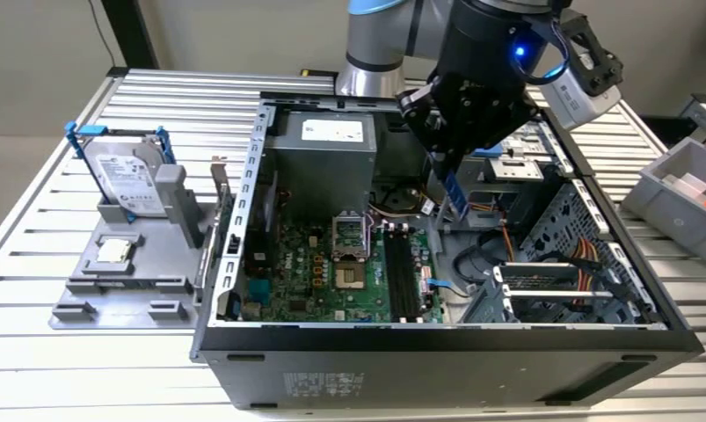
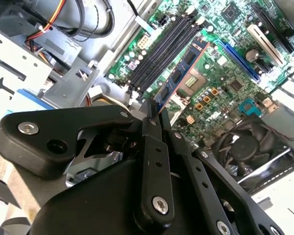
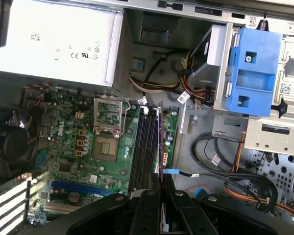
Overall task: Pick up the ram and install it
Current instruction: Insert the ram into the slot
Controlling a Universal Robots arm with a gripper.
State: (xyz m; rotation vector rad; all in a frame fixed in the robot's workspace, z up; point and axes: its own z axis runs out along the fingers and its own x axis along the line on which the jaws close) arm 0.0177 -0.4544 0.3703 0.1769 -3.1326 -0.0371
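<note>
Black fingers [image 2: 154, 156] pinching thin bluish-green ram stick [image 2: 179, 78], held edge-down above long black motherboard slots [image 3: 146, 147]. Keep stick parallel to slot, lower straight.

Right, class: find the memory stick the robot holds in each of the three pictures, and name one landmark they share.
Exterior view: the memory stick hangs below the hand.
Second wrist view: the memory stick juts out from the hand, parallel to the black slots.
First wrist view: the memory stick is edge-on, a thin line beside the black slots.
Shared landmark: the black slots.
</note>
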